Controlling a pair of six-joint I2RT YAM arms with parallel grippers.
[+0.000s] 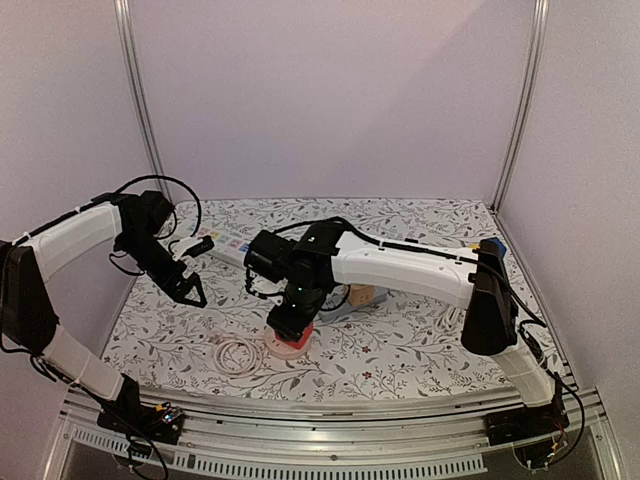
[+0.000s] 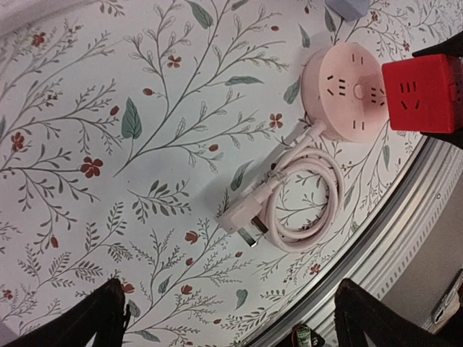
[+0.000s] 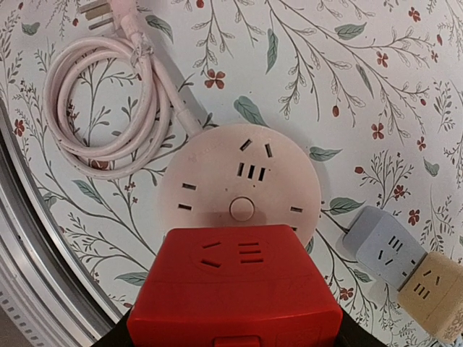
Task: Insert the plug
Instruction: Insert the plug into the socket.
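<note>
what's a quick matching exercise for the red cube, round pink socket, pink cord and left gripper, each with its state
Things:
1. red cube
2. round pink socket
3. pink cord
4. left gripper

States:
a. coiled on the table
b. open, holding nothing
c. held in the right gripper
d. lying flat, slots facing up

Pairs: 1-c, 2-d, 3-a, 4-b
</note>
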